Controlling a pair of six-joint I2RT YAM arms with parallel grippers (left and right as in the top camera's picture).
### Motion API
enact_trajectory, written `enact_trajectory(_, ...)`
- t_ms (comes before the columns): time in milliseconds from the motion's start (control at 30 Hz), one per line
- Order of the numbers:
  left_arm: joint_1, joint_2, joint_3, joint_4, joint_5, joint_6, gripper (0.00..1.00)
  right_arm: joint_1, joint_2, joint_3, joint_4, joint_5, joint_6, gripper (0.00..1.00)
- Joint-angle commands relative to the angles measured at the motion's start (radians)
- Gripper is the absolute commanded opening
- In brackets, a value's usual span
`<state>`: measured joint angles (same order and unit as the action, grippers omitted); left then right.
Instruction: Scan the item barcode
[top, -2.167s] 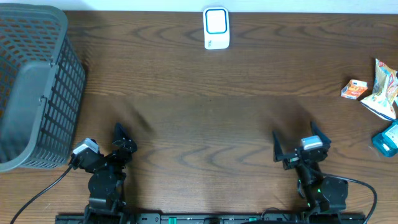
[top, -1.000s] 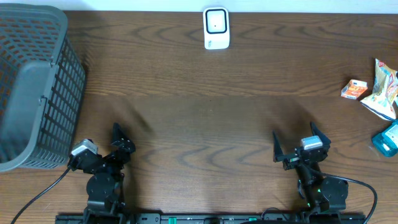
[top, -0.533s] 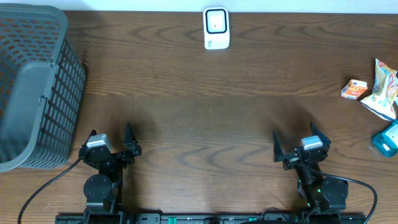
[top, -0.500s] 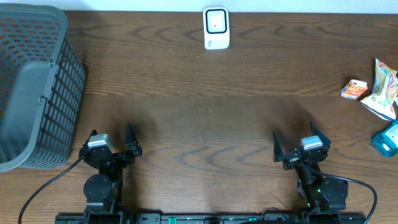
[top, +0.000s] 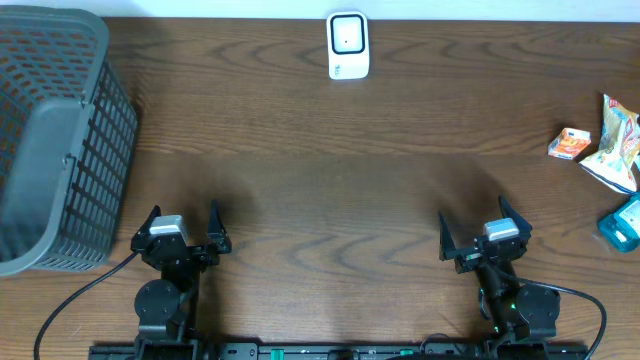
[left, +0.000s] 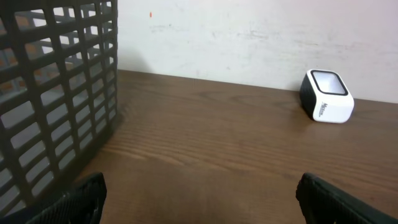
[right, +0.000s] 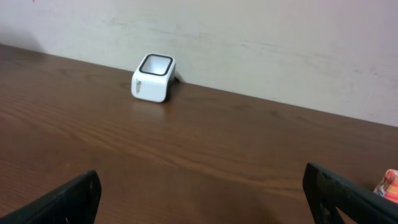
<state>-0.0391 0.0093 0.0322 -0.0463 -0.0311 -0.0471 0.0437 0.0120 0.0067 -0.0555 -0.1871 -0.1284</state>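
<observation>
— Where are the goods to be scanned?

— Along the right edge of the table (top: 330, 180). A small orange packet (top: 570, 144) lies just beside a crinkled snack bag (top: 616, 145). Nearer the front there is a blue box (top: 623, 222), partly cut off by the overhead picture's edge. Whether the packet and the bag touch, I cannot tell. Any barcode is too small to make out.

— And the scanner?

— The white scanner (top: 348, 45) stands at the far edge of the table, about midway across. Its dark-framed window is on its upper face. Both wrist views show it in front of a pale wall.

— How do the goods lie relative to the right pincer?

— The right pincer (top: 474, 215) is raised near the front edge, and all three goods are off to its right, apart from it. The blue box is roughly level with it. The packet and the bag lie farther back. The scanner is well apart from it, farther back and to its left.

— Is it gripping anything?

— No. Its two fingers are spread wide with only bare wood between them.

— The left pincer?

— The left pincer (top: 183, 215) is likewise spread wide and holding nothing. It sits near the front edge on the left side, well apart from the goods. Just to its left and farther back stands a grey plastic basket (top: 50, 140) with latticed walls, which fills the table's left end. Its wall shows large at the left of the left wrist view.
</observation>
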Motion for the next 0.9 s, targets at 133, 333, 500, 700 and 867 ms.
enact_trajectory(133,0.005,-0.008,-0.028,-0.027,0.005,0.017,0.98,0.005,-0.005,-0.001,-0.004,-0.003,-0.003,0.99)
enact_trajectory(333,0.005,-0.008,-0.028,-0.026,0.005,0.017,0.98,0.005,-0.005,-0.001,-0.004,-0.003,-0.003,0.99)
enact_trajectory(500,0.005,-0.008,-0.028,-0.026,0.005,0.017,0.98,0.005,-0.005,-0.001,-0.004,-0.003,-0.003,0.99)
enact_trajectory(700,0.016,-0.008,-0.028,-0.026,0.005,0.017,0.98,0.005,-0.005,-0.001,-0.004,-0.003,-0.003,0.99)
enact_trajectory(867,0.054,-0.008,-0.028,-0.026,0.005,0.017,0.98,0.005,-0.005,-0.001,-0.004,-0.003,-0.003,0.99)
